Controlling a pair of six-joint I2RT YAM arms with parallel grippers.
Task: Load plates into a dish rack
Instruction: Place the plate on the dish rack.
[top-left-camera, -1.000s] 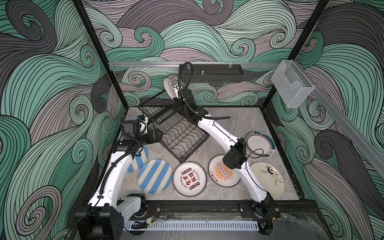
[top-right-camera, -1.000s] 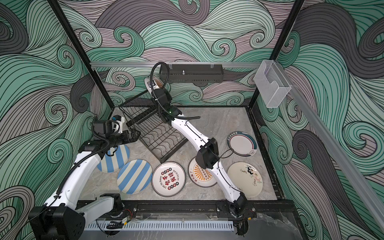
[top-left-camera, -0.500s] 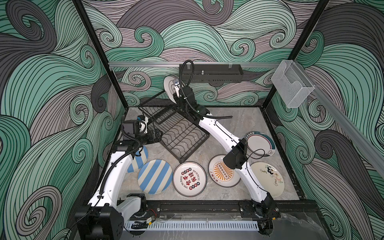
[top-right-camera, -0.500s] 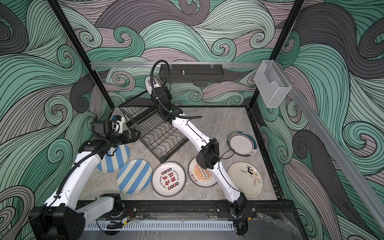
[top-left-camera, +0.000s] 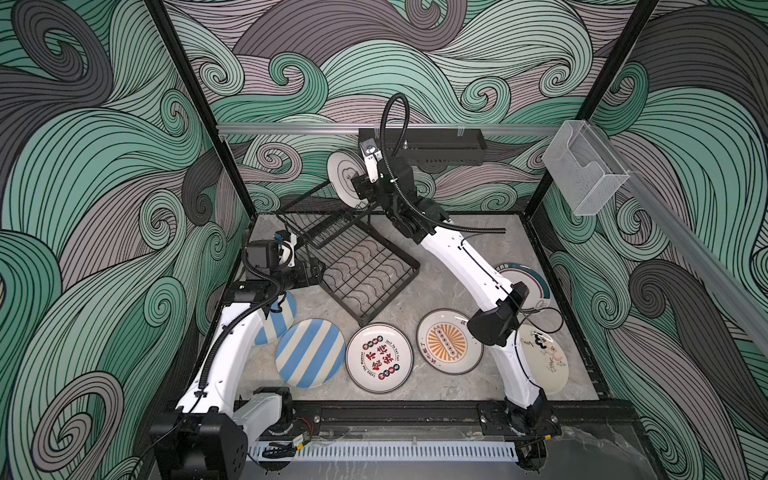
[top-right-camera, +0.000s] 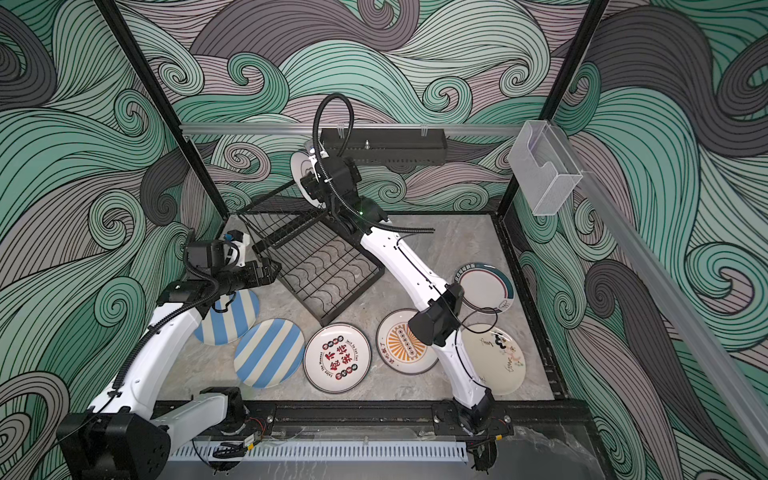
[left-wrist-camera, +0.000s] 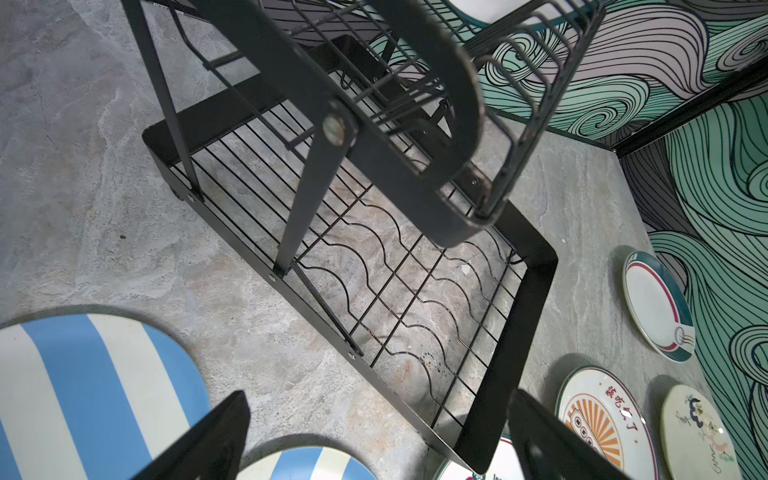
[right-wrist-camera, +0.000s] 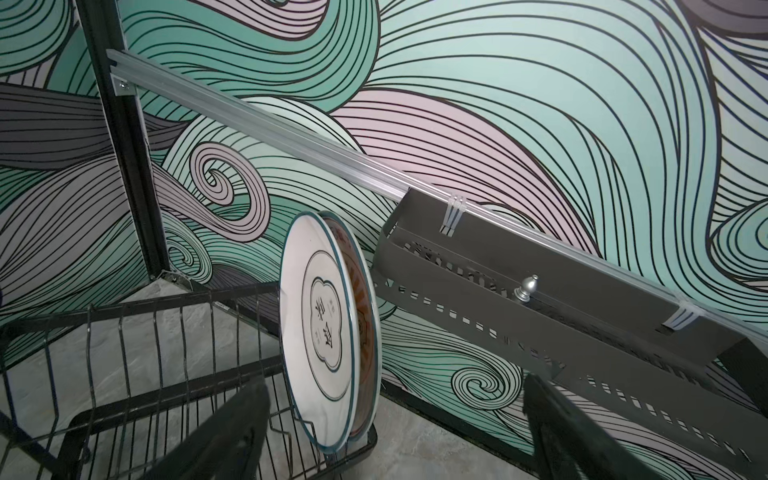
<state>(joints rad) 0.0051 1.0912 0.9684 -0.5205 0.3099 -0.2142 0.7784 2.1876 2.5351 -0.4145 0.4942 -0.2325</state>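
1. The left gripper (left-wrist-camera: 379, 395) hovers at the near left side of the dish rack (top-left-camera: 365, 274), fingers spread wide, nothing between them.
2. Under that arm a striped plate (top-left-camera: 277, 322) lies flat on the table (top-left-camera: 419, 291), partly hidden. A second striped plate (top-left-camera: 309, 353) lies just beside it.
3. The dish rack sits at an angle in the back left of the table, with its raised shelf toward the far corner.
4. The characters plate (top-left-camera: 379, 357) lies flat just in front of the rack's near corner.
5. 2 plates stand on edge at the end of the raised shelf: a teal-rimmed plate (right-wrist-camera: 328, 332) and, close behind it, an orange-edged plate (right-wrist-camera: 366, 316).
6. The right gripper (right-wrist-camera: 395, 384) is near those 2, fingers spread wide, gripping nothing.
7. The sunburst plate (top-left-camera: 446, 343), a teal-and-red banded plate (top-left-camera: 530, 282) and a cream plate (top-left-camera: 544, 361) lie flat around the right arm.
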